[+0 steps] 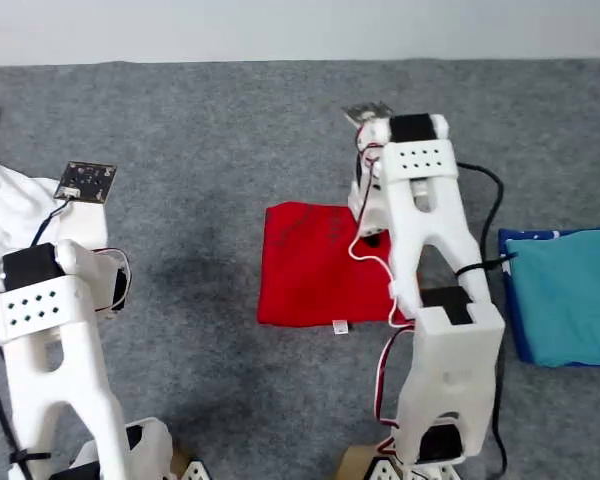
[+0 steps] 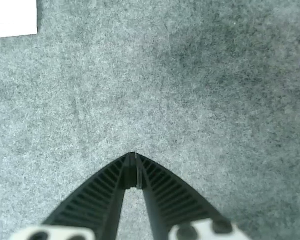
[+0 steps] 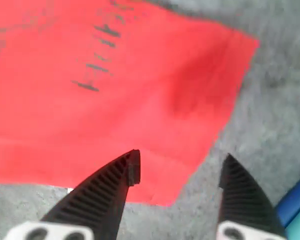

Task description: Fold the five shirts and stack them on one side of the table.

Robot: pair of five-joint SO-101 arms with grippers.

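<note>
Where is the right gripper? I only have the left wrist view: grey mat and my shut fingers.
Observer: The right gripper hangs open over an edge of the folded red shirt.
Operator: Any stack started?
Observer: A teal shirt lies folded on a blue shirt at the table's right side.
Operator: Anything unfolded?
Observer: A white shirt lies crumpled at the far left.
</note>
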